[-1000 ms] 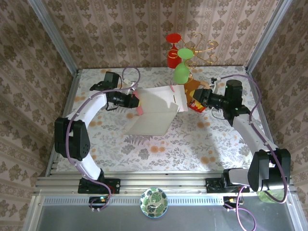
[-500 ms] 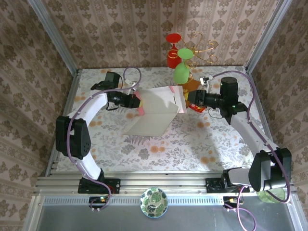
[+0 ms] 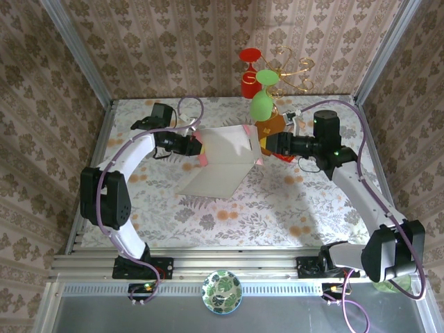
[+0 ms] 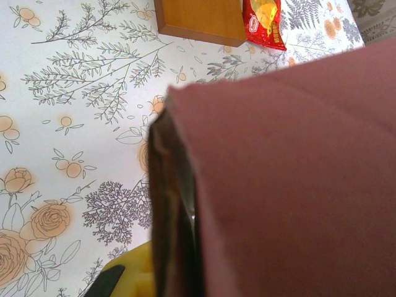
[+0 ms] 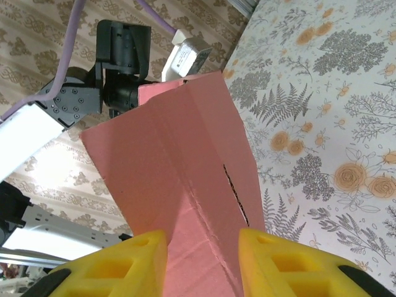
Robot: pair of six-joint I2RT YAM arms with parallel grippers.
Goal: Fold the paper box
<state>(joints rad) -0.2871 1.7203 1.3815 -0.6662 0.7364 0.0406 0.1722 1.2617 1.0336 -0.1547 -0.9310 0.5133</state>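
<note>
Floral table (image 3: 277, 208) open nearside, pink cardboard paper box (image 3: 222, 163) pinched by my left gripper (image 3: 201, 155), right gripper (image 5: 203, 240) straddling its ridge, not clamping it.

left arm (image 3: 128, 154): white tubular links, black rounded joint housings | right arm (image 3: 361, 191): same white and black | purple cable (image 5: 77, 15): runs along each arm | right gripper (image 5: 203, 241): yellow moulded fingers (image 5: 124, 266), square recesses | black base blocks (image 3: 142, 267): desk's near edge

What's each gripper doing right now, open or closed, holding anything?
Left gripper: closed on the paper box, at its left edge.
Right gripper: fingers straddle its folded ridge; they are not clamping it.
</note>
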